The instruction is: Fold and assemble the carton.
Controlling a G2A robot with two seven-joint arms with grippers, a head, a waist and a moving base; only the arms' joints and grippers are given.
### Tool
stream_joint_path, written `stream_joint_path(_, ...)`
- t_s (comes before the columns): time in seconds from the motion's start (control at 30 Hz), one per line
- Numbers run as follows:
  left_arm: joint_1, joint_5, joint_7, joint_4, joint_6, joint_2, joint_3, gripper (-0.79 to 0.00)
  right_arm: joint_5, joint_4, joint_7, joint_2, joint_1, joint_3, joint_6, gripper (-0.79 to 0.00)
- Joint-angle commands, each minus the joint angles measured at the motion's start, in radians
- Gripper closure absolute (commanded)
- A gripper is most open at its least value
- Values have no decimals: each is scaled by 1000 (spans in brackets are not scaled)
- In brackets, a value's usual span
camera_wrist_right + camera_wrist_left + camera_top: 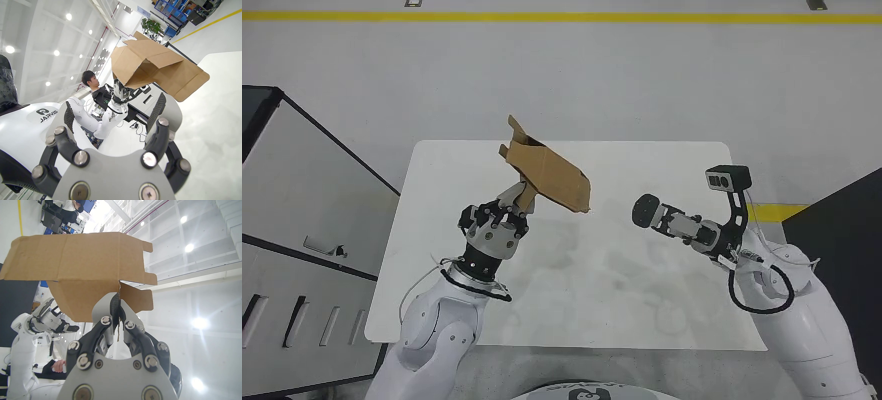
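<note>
A brown cardboard carton [550, 178], partly unfolded with loose flaps, is held up above the white table [642, 300]. My left gripper [520, 198] is shut on a lower edge of the carton [75, 262], its fingers [115, 306] pinching a cardboard panel between them. In the right wrist view the carton [151, 68] shows an open end with flaps spread. My right gripper [645, 211] hovers to the right of the carton, apart from it, with its fingers [157, 108] spread wide and nothing between them. In the left wrist view it appears as a distant gripper [56, 321].
A grey cabinet [292, 230] stands along the table's left side. A dark panel [852, 230] is at the far right. A yellow line [562, 16] runs across the floor behind the table.
</note>
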Motion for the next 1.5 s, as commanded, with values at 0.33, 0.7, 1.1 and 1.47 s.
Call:
stream_joint_path(0.33, -1, -4, 3, -2, 20, -2, 7, 0, 325, 30, 65, -5, 44, -55, 361, -785)
stream_joint_path(0.7, 6, -6, -7, 1, 26, -5, 21, 0, 374, 58, 125, -5, 101, -86, 539, -785)
stream_joint_path(1.1, 6, -17, -17, 5, 36, -8, 23, 0, 630, 76, 58, -24, 125, -131, 711, -785)
stream_joint_path(1.47, 14, -17, -29, 5, 41, -9, 17, 0, 739, 122, 4, -45, 168, -188, 790, -785)
